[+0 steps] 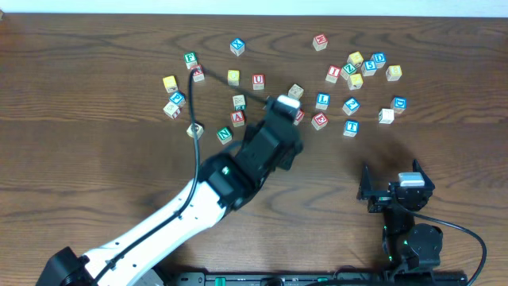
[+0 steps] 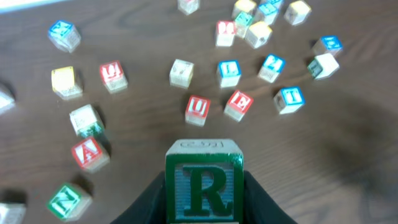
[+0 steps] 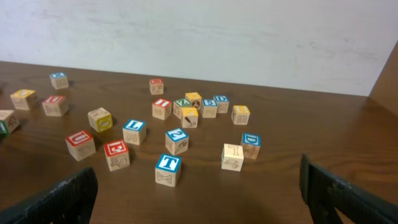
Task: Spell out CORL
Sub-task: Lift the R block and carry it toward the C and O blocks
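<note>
My left gripper (image 2: 204,208) is shut on a wooden cube with a green R (image 2: 204,180), held above the table with the letter facing the wrist camera. From overhead, that gripper (image 1: 284,108) hangs over the middle of the cube scatter. The blue L cube (image 1: 322,101) lies just to its right and shows in the left wrist view (image 2: 228,71) ahead of the R. Yellow-faced cubes (image 1: 233,77) (image 1: 355,80) lie in the scatter; I cannot read their letters. My right gripper (image 1: 394,191) stands open near the front right, nothing between its fingers (image 3: 62,199).
Many other letter cubes are spread across the far half of the table: a green N (image 1: 225,134), a red A (image 1: 237,118), a red U (image 1: 258,81), a blue T (image 3: 168,168), and a tight cluster at the right (image 1: 365,67).
</note>
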`<state>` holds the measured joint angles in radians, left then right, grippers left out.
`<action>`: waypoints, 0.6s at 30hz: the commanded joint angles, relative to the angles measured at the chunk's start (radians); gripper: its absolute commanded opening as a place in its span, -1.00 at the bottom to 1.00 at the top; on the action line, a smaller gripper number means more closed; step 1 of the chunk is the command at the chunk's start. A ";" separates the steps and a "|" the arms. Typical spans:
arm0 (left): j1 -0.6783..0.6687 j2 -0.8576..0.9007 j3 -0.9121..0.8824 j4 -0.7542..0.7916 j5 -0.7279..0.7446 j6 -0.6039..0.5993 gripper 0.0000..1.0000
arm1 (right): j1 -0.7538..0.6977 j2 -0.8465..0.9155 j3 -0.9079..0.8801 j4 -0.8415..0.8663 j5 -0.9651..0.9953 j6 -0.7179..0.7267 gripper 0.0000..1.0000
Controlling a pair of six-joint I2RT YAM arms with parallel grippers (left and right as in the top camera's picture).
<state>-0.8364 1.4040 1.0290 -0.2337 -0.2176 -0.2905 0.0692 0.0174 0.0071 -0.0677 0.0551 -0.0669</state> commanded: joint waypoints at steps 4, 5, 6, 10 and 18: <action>0.006 0.045 -0.179 0.085 -0.046 -0.156 -0.85 | -0.004 -0.005 -0.002 -0.003 -0.002 -0.002 0.98; 0.005 0.062 -0.179 0.087 -0.046 -0.156 -0.85 | -0.004 -0.005 -0.002 -0.003 -0.002 -0.002 0.99; 0.005 0.084 -0.179 0.090 -0.045 -0.157 -0.85 | -0.004 -0.005 -0.002 -0.003 -0.002 -0.002 0.99; 0.006 0.156 -0.179 0.091 -0.014 -0.158 -0.85 | -0.004 -0.005 -0.002 -0.003 -0.002 -0.002 0.99; 0.005 0.218 -0.179 0.091 0.027 -0.227 -0.85 | -0.004 -0.005 -0.002 -0.003 -0.003 -0.002 0.98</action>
<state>-0.8330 1.6108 0.8513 -0.1455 -0.2031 -0.4782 0.0692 0.0174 0.0071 -0.0673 0.0551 -0.0669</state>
